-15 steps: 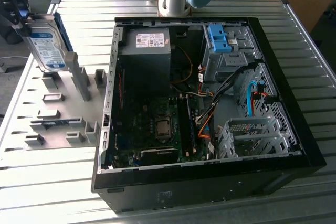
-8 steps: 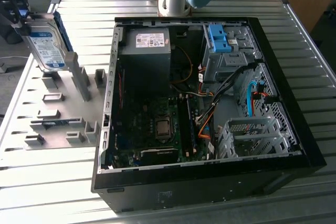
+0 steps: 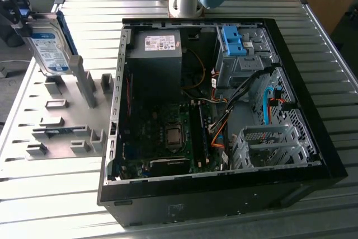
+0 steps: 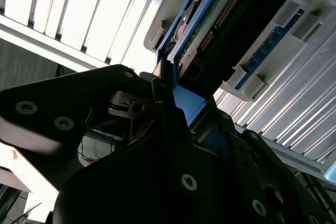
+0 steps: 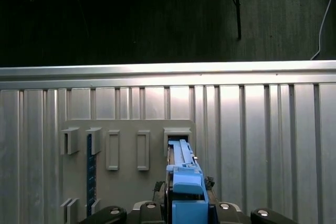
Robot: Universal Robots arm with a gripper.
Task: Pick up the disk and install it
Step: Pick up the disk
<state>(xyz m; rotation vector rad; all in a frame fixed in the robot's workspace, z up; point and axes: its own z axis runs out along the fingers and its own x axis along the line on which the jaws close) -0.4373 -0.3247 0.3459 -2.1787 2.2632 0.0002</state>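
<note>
From my station I see the tool [image 3: 18, 14] at the far corner of the table [image 3: 50, 194], on the exterior view's left, pinching the disk [image 3: 51, 51]. The disk stands on edge and tilted, label side facing the camera, over the grey holder plate [image 3: 64, 135] with its upright slots. I cannot tell whether its lower end touches the plate or hangs just clear. In the second wrist view the dark fingers [image 4: 163, 98] are pressed onto the blue side rail [image 4: 185, 104], with the green board and connector end of the drive running away from them. In the first wrist view the same rail [image 5: 185, 179] points along the plate toward one of the slots. The open computer case [image 3: 224, 202] lies beside the plate, on the exterior view's right, well apart from the disk. Inside it I make out a dark grey box [image 3: 156, 60] with a white sticker and a bare blue bracket [image 3: 232, 40] at the far side
</note>
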